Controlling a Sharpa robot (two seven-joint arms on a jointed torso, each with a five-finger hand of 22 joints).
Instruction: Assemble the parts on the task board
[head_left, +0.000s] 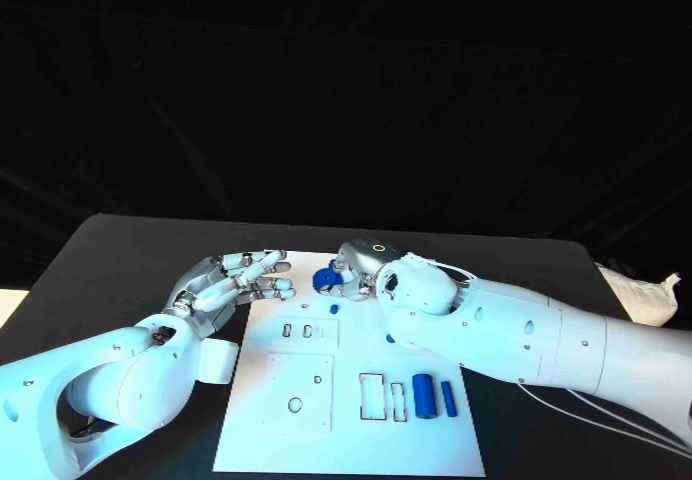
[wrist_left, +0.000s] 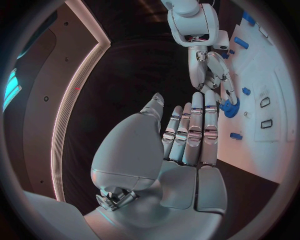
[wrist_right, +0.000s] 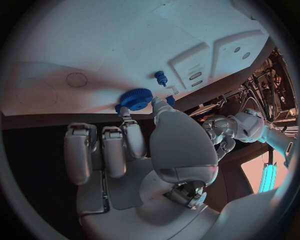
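The white task board (head_left: 274, 430) lies in the middle of the black table. My right hand (head_left: 372, 266) is over the board's far edge and pinches a blue gear (head_left: 329, 278) between thumb and a finger; the right wrist view shows the gear (wrist_right: 134, 98) just above the board (wrist_right: 94, 45). A small blue peg (wrist_right: 161, 77) stands in the board close to the gear. My left hand (head_left: 231, 282) hovers at the board's far left corner, fingers apart and holding nothing. Its straight fingers (wrist_left: 190, 132) point toward the right hand (wrist_left: 212, 70) and the gear (wrist_left: 230, 107).
A thick blue cylinder (head_left: 423, 394) and a thin blue bar (head_left: 449, 398) lie on the board's near right, beside two rectangular slots (head_left: 372, 396). A round hole (head_left: 294, 405) is at the near left. A white cloth (head_left: 642, 290) lies at the table's right edge.
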